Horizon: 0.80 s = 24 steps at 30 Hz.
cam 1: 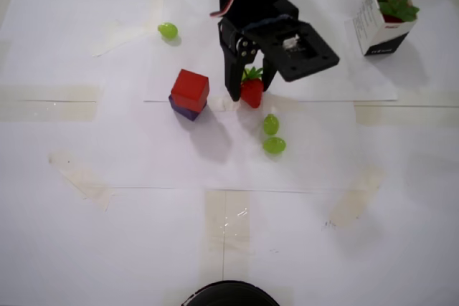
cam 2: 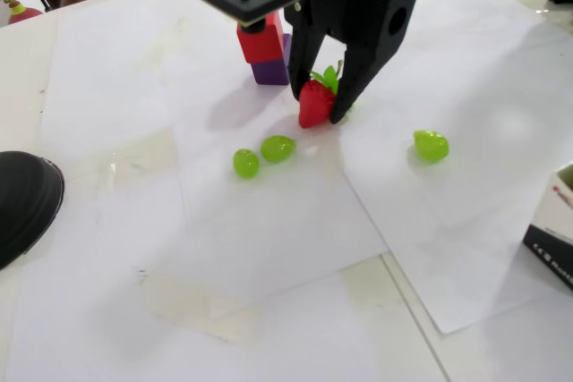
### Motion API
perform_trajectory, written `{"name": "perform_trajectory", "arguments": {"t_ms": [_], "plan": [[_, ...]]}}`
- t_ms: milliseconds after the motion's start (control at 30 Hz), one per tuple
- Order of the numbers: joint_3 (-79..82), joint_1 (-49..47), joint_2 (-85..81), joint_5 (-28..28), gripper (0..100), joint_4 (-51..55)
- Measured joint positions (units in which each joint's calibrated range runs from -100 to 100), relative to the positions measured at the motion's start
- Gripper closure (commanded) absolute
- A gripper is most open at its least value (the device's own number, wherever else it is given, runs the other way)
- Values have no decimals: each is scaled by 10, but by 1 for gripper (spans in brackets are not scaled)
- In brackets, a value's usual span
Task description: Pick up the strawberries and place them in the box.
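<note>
The gripper (cam 1: 249, 95) (cam 2: 318, 114) points down at the paper-covered table (cam 1: 107, 213), its two black fingers clamped on either side of one strawberry (cam 1: 252, 91) (cam 2: 316, 102). The strawberry sits at table level between the fingertips, green top upward.

In the overhead view, a red cube (cam 1: 190, 89) stacked on a purple block (cam 1: 184, 110) lies just beside the gripper at 9 o'clock. Two green grapes (cam 1: 272, 135) rest near the strawberry at 5 o'clock, touching or nearly touching each other. A third grape (cam 1: 168, 30) lies well apart at 10 o'clock.

The box (cam 1: 384, 19) stands at 2 o'clock from the gripper, well apart. Green leaves and a patch of red show in its mouth; the count of strawberries inside cannot be determined.
</note>
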Motion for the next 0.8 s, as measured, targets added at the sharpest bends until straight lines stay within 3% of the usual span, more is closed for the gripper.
{"name": "perform_trajectory", "arguments": {"t_ms": [200, 467, 800], "plan": [[-24, 0, -1, 2, 90, 53], [-200, -2, -66, 13, 90, 270], [-350, -104, -134, -18, 91, 463]]}}
